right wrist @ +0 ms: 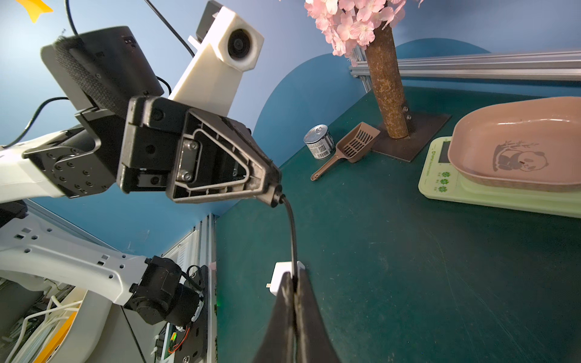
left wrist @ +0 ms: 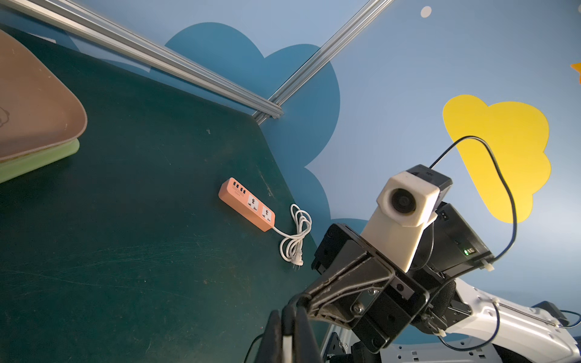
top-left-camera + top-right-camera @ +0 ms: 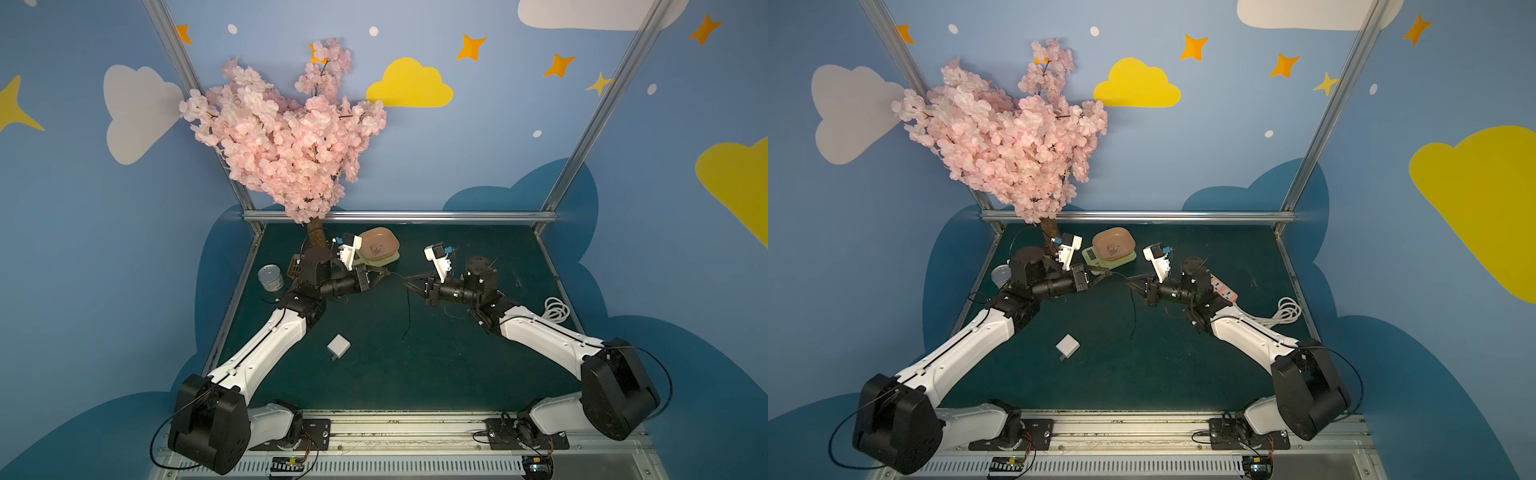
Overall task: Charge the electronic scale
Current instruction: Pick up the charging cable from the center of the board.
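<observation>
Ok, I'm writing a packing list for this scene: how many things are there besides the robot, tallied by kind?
Charging gear: 3 (power strip, cube charger, black cable)
Weighing: 2 (electronic scale, panda dish)
Other small items: 2 (can, scoop)
Decor: 1 (blossom tree)
Total: 8

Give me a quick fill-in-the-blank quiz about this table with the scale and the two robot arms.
1. The left gripper and the right gripper are both shut on one thin black ____.
2. The pink dish on the electronic scale shows a ____.
3. The brown scoop lies next to a silver ____.
Missing words: cable; panda; can.
</observation>
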Controlling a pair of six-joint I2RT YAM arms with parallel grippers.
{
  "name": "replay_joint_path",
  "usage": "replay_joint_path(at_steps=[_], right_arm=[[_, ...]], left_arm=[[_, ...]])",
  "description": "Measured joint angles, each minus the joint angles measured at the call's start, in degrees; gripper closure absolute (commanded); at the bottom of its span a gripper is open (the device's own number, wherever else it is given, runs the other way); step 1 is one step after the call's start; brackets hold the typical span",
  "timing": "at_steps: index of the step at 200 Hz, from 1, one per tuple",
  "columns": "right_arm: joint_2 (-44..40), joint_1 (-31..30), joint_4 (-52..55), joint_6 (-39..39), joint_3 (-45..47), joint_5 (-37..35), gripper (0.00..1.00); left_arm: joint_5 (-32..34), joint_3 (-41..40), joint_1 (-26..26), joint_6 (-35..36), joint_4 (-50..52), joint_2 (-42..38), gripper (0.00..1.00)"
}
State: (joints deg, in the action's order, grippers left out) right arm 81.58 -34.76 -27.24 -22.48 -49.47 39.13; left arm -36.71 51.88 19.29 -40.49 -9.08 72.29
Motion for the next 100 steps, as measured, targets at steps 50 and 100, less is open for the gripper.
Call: replay_joint_path(at_steps=[50, 100], right_arm=[[-2.08, 1.51, 0.55, 0.31, 0.0, 5.16, 0.7], [-5.92, 3.08, 6.91, 4.33, -0.9, 11.43, 0.63]], left_arm=[[-3.26, -0.02, 0.02, 1.07, -2.27, 0.04, 0.91], [-9.88, -0.17, 1.05, 5.05, -7.65, 1.01, 0.9]])
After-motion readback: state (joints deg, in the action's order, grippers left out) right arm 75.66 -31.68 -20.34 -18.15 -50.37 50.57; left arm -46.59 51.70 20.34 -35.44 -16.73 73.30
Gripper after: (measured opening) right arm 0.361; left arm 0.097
